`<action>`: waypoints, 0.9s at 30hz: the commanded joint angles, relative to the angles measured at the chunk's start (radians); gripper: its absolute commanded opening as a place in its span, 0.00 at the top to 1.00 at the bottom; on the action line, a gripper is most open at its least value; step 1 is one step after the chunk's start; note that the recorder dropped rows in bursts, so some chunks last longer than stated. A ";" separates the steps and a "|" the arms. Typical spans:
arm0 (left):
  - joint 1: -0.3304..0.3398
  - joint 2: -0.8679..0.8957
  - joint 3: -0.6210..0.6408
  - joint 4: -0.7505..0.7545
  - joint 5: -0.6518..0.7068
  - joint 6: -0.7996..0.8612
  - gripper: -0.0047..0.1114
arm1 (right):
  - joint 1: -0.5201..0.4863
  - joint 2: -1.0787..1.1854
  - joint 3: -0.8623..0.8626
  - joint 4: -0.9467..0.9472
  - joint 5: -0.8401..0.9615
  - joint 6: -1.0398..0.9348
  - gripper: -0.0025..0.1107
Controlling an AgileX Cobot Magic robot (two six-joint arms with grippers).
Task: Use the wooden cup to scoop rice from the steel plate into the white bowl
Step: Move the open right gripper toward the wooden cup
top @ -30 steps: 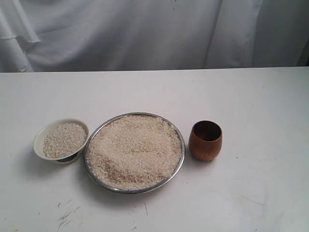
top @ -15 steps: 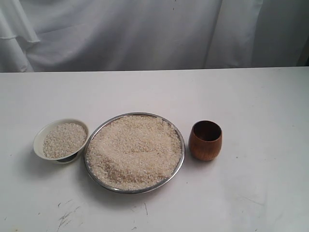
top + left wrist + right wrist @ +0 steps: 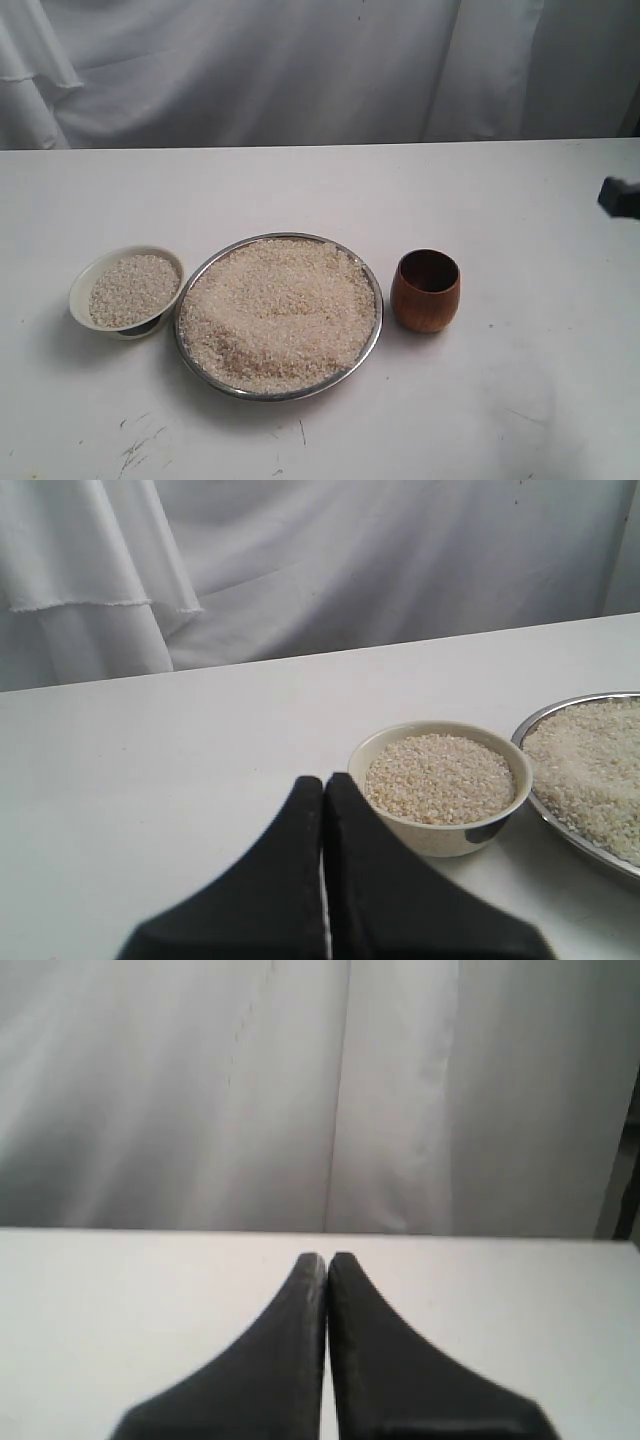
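Right claw (image 3: pixel 327 1259), tips pressed together (as is the left claw (image 3: pixel 323 780)), should spread wide before gripping the upright wooden cup (image 3: pixel 426 291) by its wall.

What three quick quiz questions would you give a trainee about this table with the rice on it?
1. True or false: the wooden cup lies on its side.
2. Of the steel plate, the white bowl and the cup, which hold rice? A) plate only; B) bowl only; C) plate and bowl; D) cup only.
3. Fill in: in the exterior view, the white bowl sits to the ___ of the steel plate.
Key: 1 false, it stands upright. 2 C. 3 left.
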 commanded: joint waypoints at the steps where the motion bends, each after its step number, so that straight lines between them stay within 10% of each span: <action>1: -0.007 0.008 -0.003 -0.001 -0.010 -0.005 0.96 | 0.007 0.123 0.037 -0.019 -0.039 -0.003 0.98; 17: -0.007 0.008 -0.003 -0.001 -0.010 -0.002 0.96 | 0.007 0.166 0.035 -0.011 -0.024 0.079 0.96; 24: -0.007 0.008 -0.003 -0.001 -0.010 -0.002 0.96 | 0.007 0.166 0.035 -0.022 -0.021 0.269 0.32; 27: -0.007 0.008 -0.003 -0.001 -0.010 -0.002 0.96 | 0.007 0.166 0.035 -0.005 -0.029 0.269 0.25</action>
